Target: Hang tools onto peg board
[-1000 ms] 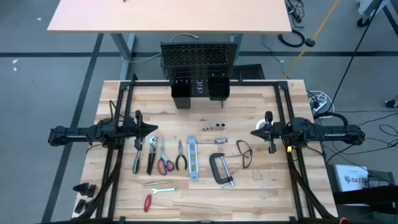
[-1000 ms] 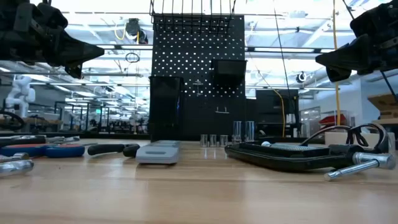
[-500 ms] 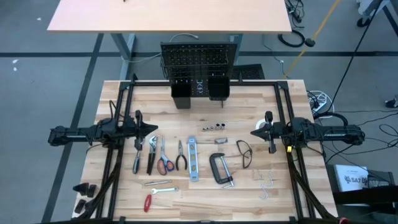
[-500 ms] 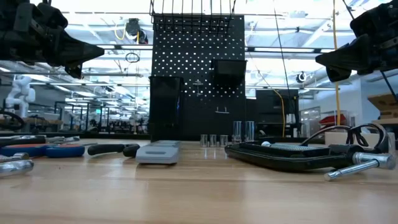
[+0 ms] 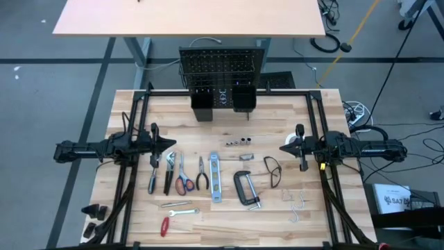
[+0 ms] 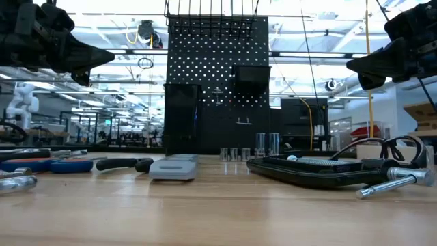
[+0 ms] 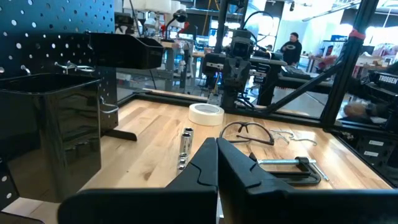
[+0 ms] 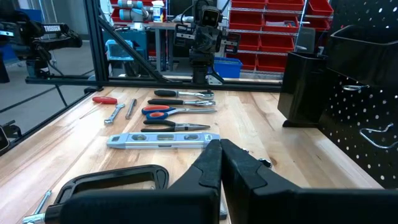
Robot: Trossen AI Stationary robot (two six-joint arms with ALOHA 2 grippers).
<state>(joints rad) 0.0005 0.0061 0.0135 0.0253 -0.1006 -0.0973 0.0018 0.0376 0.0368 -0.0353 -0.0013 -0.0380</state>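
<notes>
The black peg board (image 5: pixel 222 69) stands upright at the table's far edge with two black bins (image 5: pixel 201 104) on its lower part. The tools lie flat on the table: pliers (image 5: pixel 168 172), red-handled scissors (image 5: pixel 184 182), a second pair of pliers (image 5: pixel 202 177), the blue-silver level (image 5: pixel 215 177), the black C-clamp (image 5: pixel 245 187), glasses (image 5: pixel 272 170), a wrench (image 5: pixel 177 210), a red screwdriver (image 5: pixel 165 225) and the white tape roll (image 5: pixel 294 137). My left gripper (image 5: pixel 171 144) is shut and empty, held above the table's left side. My right gripper (image 5: pixel 284 147) is shut and empty, held above the right side.
Small silver sockets (image 5: pixel 239 141) lie in the middle behind the level. Loose wire hooks (image 5: pixel 298 203) lie at the near right. A black frame (image 5: pixel 229 92) runs along the table's far edge and sides. Bare wood lies between the tools and the peg board.
</notes>
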